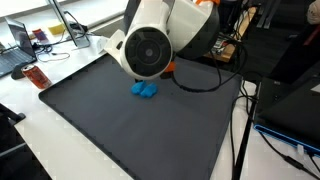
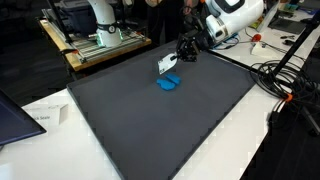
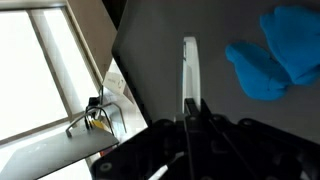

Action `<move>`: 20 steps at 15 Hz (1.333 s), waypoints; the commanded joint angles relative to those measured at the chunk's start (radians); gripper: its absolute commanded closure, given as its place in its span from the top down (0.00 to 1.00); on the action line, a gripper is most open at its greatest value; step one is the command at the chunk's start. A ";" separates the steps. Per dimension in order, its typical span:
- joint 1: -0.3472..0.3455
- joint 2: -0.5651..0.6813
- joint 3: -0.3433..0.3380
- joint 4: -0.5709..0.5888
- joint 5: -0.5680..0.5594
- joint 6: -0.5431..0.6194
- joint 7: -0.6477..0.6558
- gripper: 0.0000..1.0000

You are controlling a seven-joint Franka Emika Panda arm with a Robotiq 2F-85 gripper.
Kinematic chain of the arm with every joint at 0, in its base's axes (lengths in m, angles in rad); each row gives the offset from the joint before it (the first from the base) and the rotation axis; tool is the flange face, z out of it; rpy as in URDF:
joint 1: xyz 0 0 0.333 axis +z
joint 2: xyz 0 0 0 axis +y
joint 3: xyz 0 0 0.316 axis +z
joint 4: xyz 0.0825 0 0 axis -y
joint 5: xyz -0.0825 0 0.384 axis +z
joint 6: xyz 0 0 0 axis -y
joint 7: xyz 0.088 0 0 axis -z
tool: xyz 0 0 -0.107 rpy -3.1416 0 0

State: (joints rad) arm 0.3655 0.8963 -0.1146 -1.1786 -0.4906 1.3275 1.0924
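My gripper [image 3: 193, 103] is shut on a thin white flat piece [image 3: 189, 68], which I see edge-on, sticking out past the fingertips. In an exterior view the gripper [image 2: 179, 56] hangs over the far part of the dark mat [image 2: 150, 130], and the white piece [image 2: 167, 65] is tilted just above a blue object [image 2: 169, 83]. The blue object [image 3: 275, 55] lies on the mat to the right of the white piece in the wrist view. In an exterior view the arm's white joint [image 1: 148, 45] hides the gripper; the blue object [image 1: 145, 90] shows below it.
Black cables [image 1: 215, 82] trail over the mat's far corner. A laptop [image 1: 18, 52] and a small red item [image 1: 37, 77] sit beyond one mat edge. Paper [image 2: 45, 117] and a dark laptop lid [image 2: 12, 118] lie by another. Another robot base [image 2: 100, 30] stands behind.
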 commanded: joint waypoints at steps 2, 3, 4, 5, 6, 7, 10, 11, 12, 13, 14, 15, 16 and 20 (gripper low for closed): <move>-0.009 -0.181 0.014 -0.273 -0.055 0.233 0.047 0.01; -0.010 -0.207 0.013 -0.315 -0.061 0.261 0.055 0.01; -0.014 -0.236 0.015 -0.360 -0.063 0.288 0.059 0.01; -0.012 -0.265 0.015 -0.403 -0.070 0.299 0.064 0.01; -0.009 -0.293 0.015 -0.446 -0.081 0.306 0.070 0.01; -0.010 -0.323 0.018 -0.490 -0.092 0.317 0.078 0.01; -0.027 -0.404 0.045 -0.617 -0.120 0.407 0.074 0.01; -0.030 -0.428 0.049 -0.657 -0.132 0.437 0.082 0.01; -0.032 -0.453 0.053 -0.700 -0.151 0.472 0.093 0.01; -0.035 -0.476 0.058 -0.738 -0.170 0.504 0.101 0.01; -0.041 -0.497 0.063 -0.774 -0.188 0.537 0.111 0.01; -0.045 -0.519 0.066 -0.810 -0.209 0.571 0.125 0.01; -0.053 -0.537 0.071 -0.842 -0.229 0.606 0.135 0.01; -0.076 -0.601 0.082 -0.930 -0.342 0.703 0.195 0.01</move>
State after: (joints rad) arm 0.3242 0.3830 -0.0585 -2.0045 -0.7429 1.9506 1.2314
